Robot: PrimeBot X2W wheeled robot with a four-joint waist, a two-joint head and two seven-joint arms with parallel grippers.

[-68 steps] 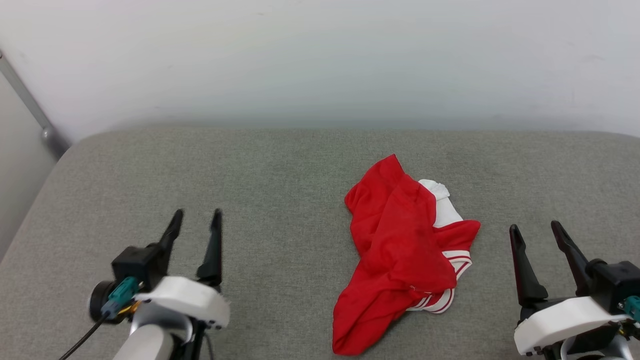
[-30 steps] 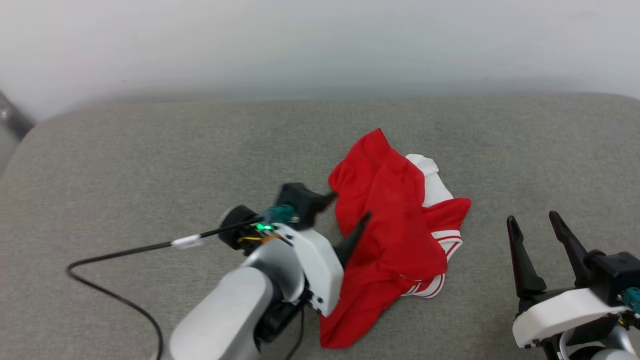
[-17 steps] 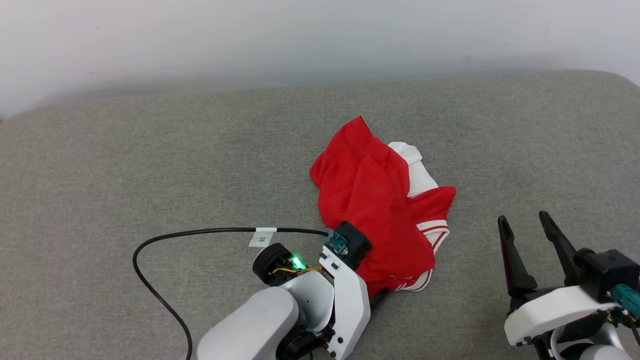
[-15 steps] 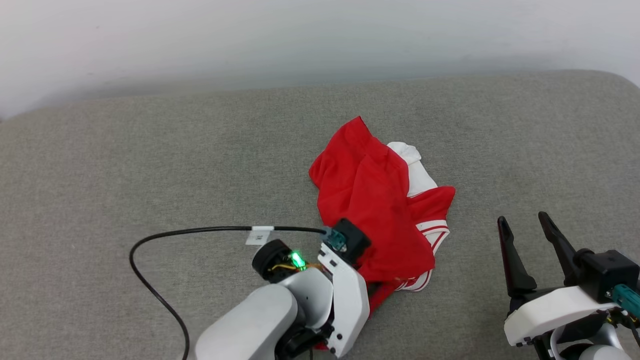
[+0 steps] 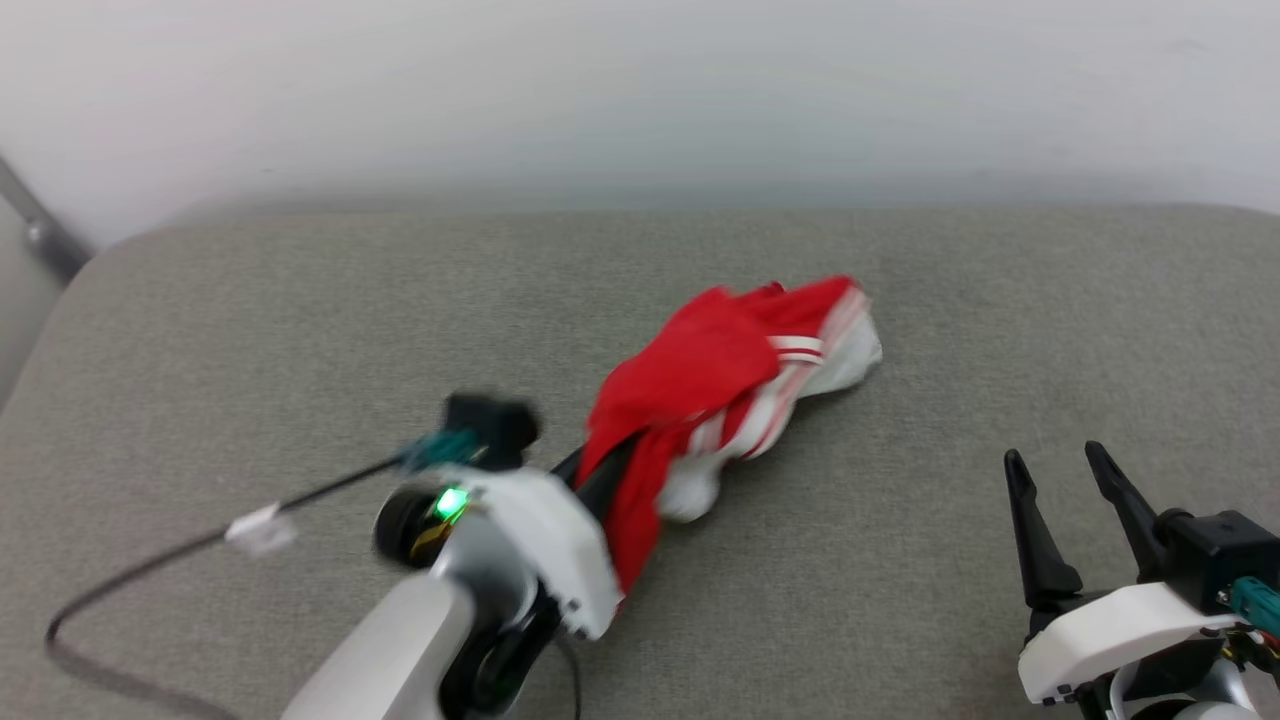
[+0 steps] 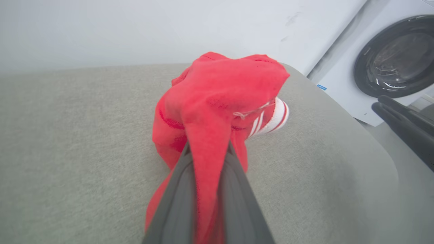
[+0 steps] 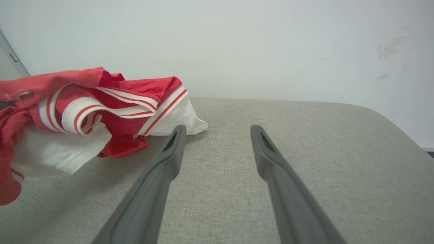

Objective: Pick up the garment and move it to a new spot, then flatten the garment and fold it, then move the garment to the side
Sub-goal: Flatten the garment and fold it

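Note:
The garment (image 5: 700, 370), a red shirt with white sleeves and striped trim, hangs bunched and partly lifted off the grey padded surface (image 5: 300, 320). My left gripper (image 5: 600, 468) is shut on a fold of its red cloth. In the left wrist view the garment (image 6: 223, 88) is pinched between the two fingers of the left gripper (image 6: 207, 149) and drapes over them. At the lower right my right gripper (image 5: 1055, 458) stands open and holds nothing. In the right wrist view the right gripper (image 7: 217, 130) spreads wide over bare fabric, and the garment (image 7: 101, 101) lies to its left.
A pale wall runs behind the padded surface. A grey pipe (image 5: 40, 235) slants at the far left. In the left wrist view a white washing machine (image 6: 393, 57) with a dark round door stands beyond the surface's edge. The left arm's black cable (image 5: 150, 570) trails to the left.
My left gripper has shut on the garment's near edge and pulled it up and to the left, bunching it and turning the striped trim up. The head camera has shifted. The right gripper stays open.

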